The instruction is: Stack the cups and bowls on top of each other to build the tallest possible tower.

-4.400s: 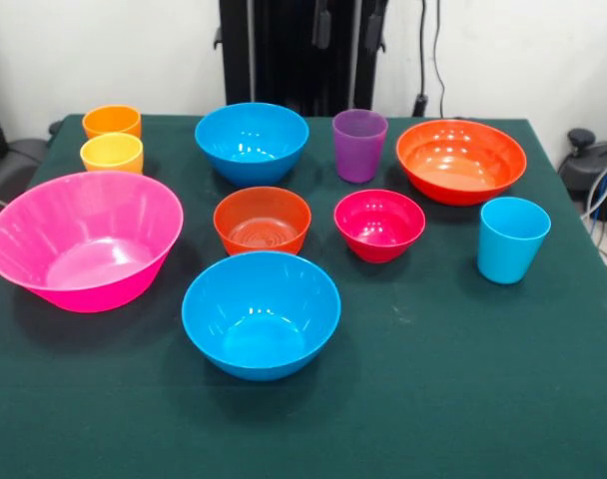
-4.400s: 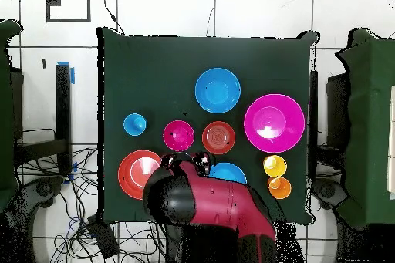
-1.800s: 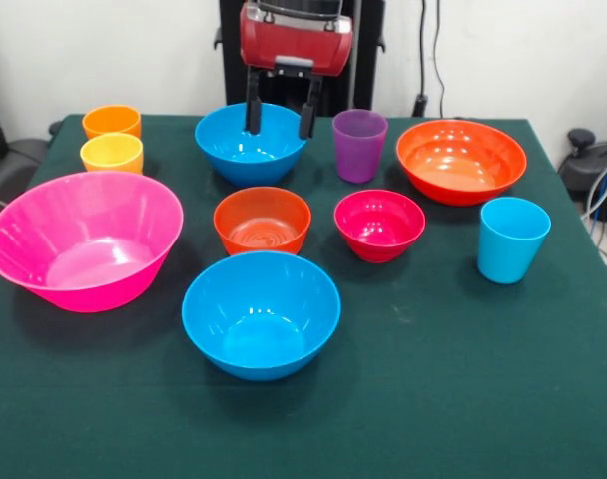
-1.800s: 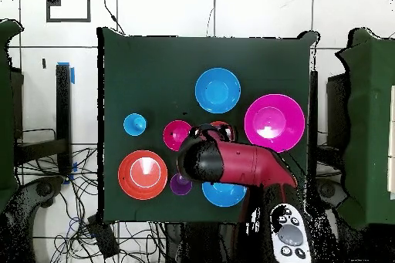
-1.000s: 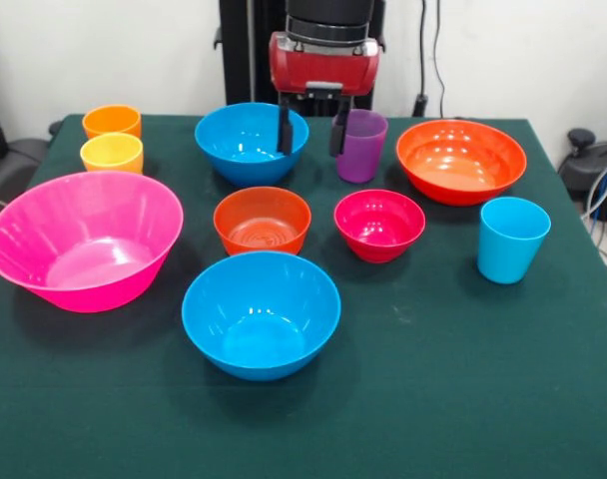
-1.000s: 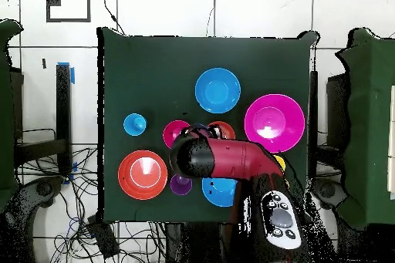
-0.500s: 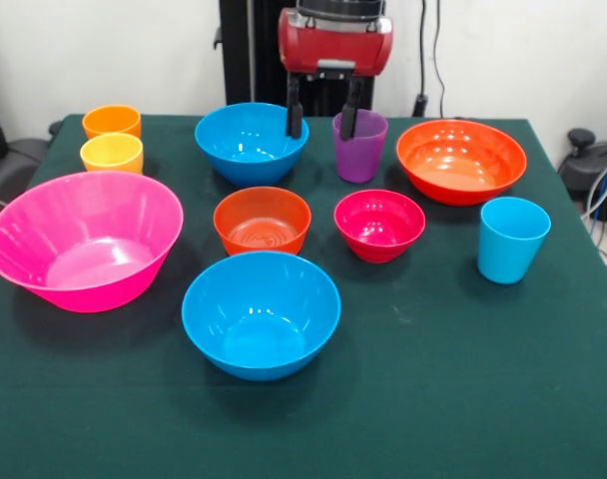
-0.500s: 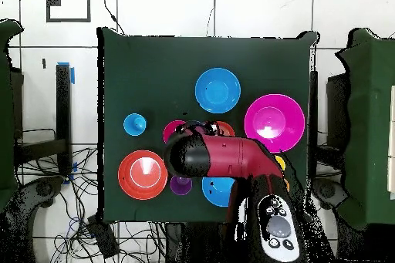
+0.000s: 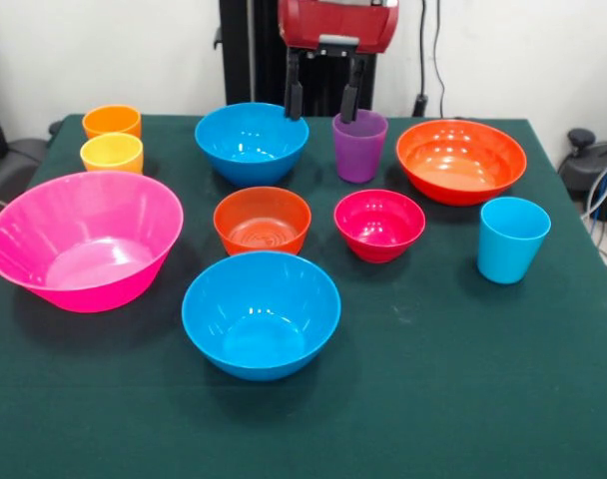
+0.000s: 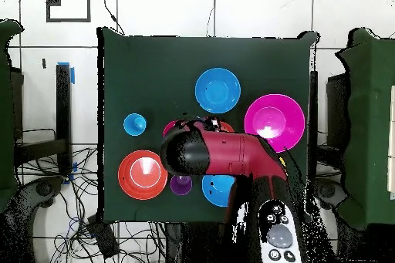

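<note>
Currently nothing stacked; every piece sits alone, upright, mouth up, on the green table (image 9: 463, 399).

Largest first, front view:
- Pink bowl (image 9: 84, 239): left side, level.
- Near blue bowl (image 9: 261, 313): centre, closest to the camera, level.
- Orange-red bowl (image 9: 460, 161): far right, wide and shallow, level.
- Far blue bowl (image 9: 251, 141): far centre-left, level.
- Small orange bowl (image 9: 262, 221): between the two blue bowls, just left of the magenta-red bowl (image 9: 379, 225). The two are near each other, not touching.
- Light blue cup (image 9: 511, 239): right side, near the orange-red bowl, long axis vertical, wider at the top.
- Purple cup (image 9: 359, 146): between the far blue bowl and the orange-red bowl, vertical axis.
- Yellow cup (image 9: 112, 154) and orange cup (image 9: 112, 122): far left, orange one behind the yellow, just beside each other. Contact: can't tell.

Gripper (image 9: 321, 100): hangs from the red wrist at the top edge, fingers pointing straight down and spread apart, holding nothing. In the front view, the fingertip on the image's left appears at the far blue bowl's right rim, the one on the image's right at the purple cup's left rim. Both appear clear of the pieces.

Overhead view: arm (image 10: 224, 156) covers the table's middle, hiding most of the magenta-red bowl, small orange bowl and far blue bowl. Gripper only partly visible there.
</note>
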Controlling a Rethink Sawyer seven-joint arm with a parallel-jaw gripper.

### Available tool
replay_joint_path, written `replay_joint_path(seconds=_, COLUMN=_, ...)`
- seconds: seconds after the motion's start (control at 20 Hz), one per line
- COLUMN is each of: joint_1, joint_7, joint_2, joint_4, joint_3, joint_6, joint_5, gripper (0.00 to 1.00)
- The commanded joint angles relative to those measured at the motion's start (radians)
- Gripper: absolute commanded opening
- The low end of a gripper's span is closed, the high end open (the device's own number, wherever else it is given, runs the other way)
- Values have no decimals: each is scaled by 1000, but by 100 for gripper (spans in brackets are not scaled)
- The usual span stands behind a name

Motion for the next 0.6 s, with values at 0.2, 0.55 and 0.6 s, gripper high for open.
replay_joint_path(seconds=0.2, joint_1=9, joint_7=8, joint_2=26, joint_4=-6, joint_3=67, joint_6=86, joint_5=-46, gripper=100)
replay_joint_path(seconds=0.55, joint_1=72, joint_7=110, joint_2=98, joint_4=49, joint_3=-28, joint_6=138, joint_5=-51, gripper=100)
replay_joint_path(seconds=0.6, joint_1=84, joint_7=126, joint_2=115, joint_4=54, joint_3=-44, joint_6=127, joint_5=-55, gripper=100)
